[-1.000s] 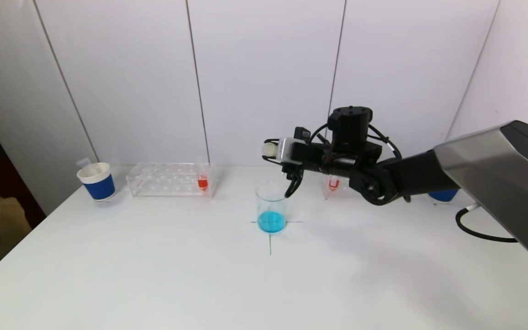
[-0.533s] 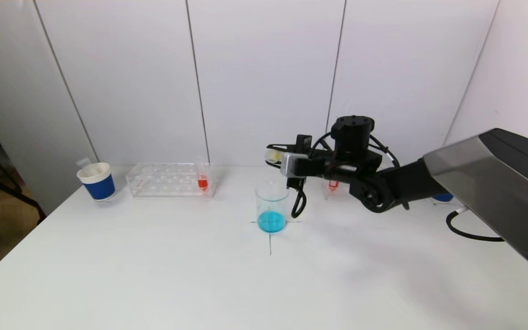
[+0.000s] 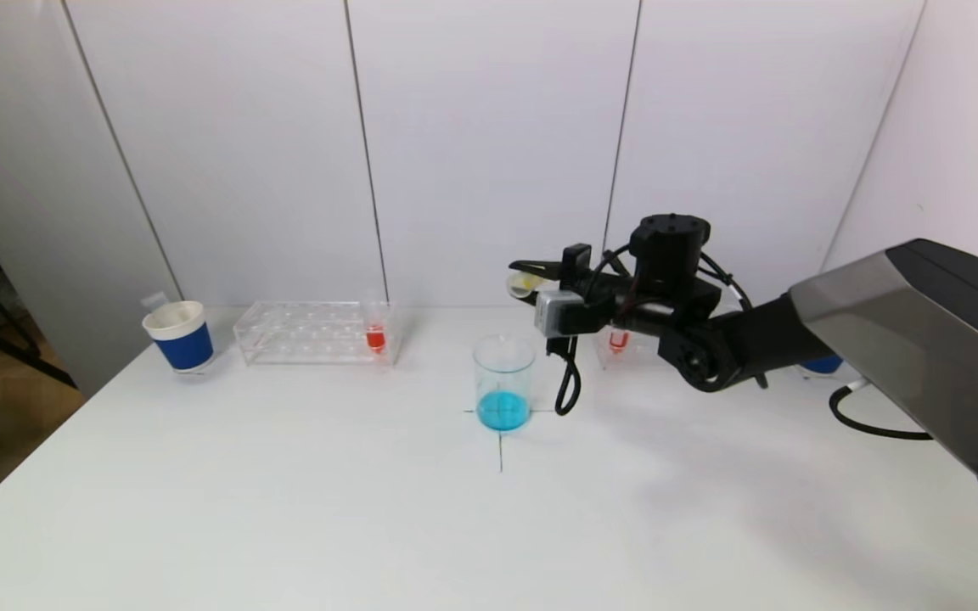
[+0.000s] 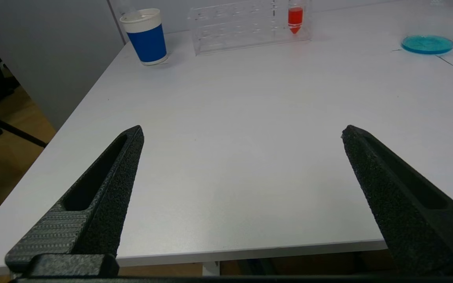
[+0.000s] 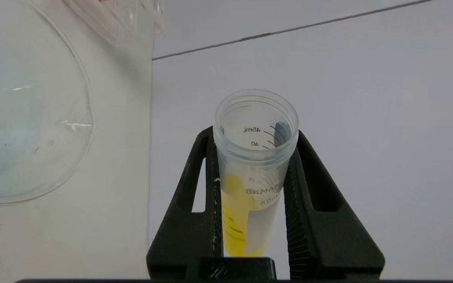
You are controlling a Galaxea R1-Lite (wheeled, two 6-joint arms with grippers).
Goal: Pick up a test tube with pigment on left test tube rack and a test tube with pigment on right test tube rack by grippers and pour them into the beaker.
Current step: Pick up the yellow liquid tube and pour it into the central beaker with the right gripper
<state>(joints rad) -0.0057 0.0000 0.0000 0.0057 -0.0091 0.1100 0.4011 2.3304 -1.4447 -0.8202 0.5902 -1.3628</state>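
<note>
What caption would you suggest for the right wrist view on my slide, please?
Right gripper clamps a tilted test tube holding yellow pigment beside the beaker.

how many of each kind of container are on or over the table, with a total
test tubes: 3 (yellow one in the right pincer, red one in the left rack, red one in the right rack)
racks: 2 (left, right)
beaker: 1
blue cups: 2 (left, right mostly hidden)
total: 8
</note>
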